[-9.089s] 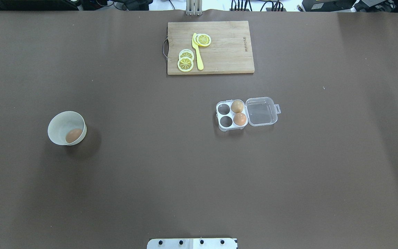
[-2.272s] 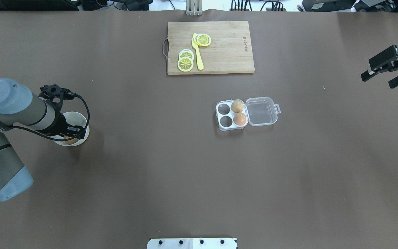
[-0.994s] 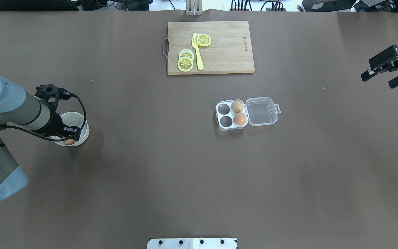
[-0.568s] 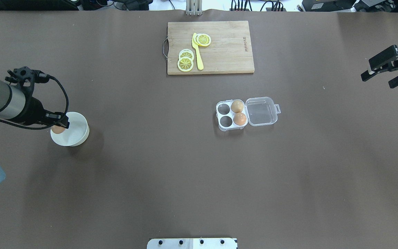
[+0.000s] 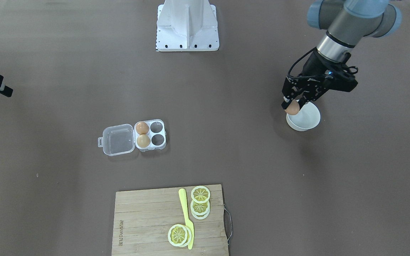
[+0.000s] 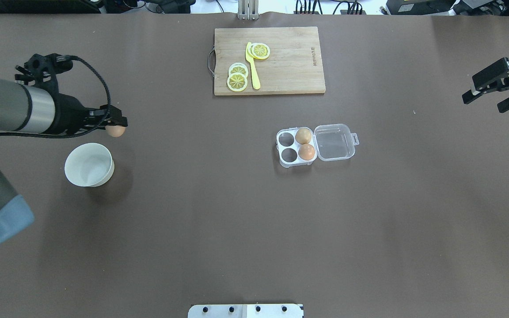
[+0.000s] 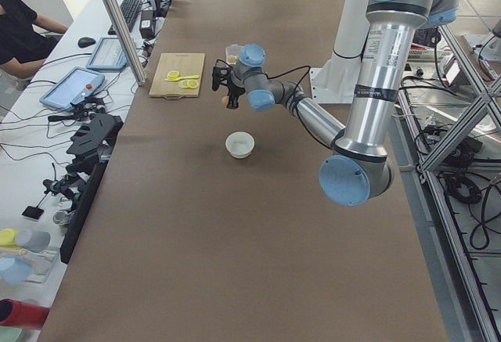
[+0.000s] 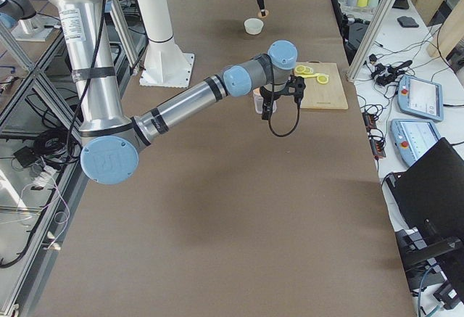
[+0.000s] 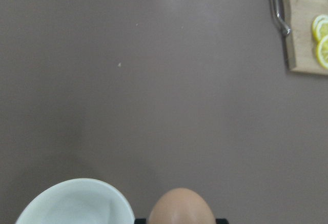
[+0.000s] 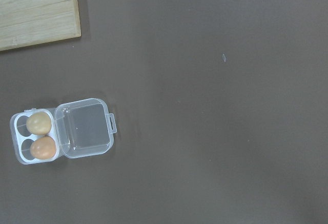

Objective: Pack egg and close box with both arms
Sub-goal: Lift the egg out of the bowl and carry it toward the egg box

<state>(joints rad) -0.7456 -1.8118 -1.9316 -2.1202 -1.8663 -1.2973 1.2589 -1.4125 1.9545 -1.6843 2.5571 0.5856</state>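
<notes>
An orange-brown egg (image 6: 115,131) hangs in the air with my left gripper (image 6: 114,124) shut on it, just past the white bowl (image 6: 89,164) and to its right. In the left wrist view the egg (image 9: 181,207) fills the bottom edge beside the bowl's rim (image 9: 77,193). The clear box (image 6: 296,147) sits mid-table with its lid (image 6: 334,142) lying open to the right. It holds a pale tan egg (image 6: 303,135) and an orange-brown egg (image 6: 306,152); its two left cells show empty. My right gripper (image 6: 485,101) hovers open at the far right edge.
A wooden cutting board (image 6: 290,66) with lemon slices (image 6: 237,77) and a yellow knife (image 6: 252,66) lies at the table's far middle. The robot's base plate (image 6: 245,310) is at the near edge. Brown table surface stretches between bowl and box.
My left gripper has carried the egg up out of the bowl and toward the far right of it. The bowl now shows empty. The right arm has moved too.
</notes>
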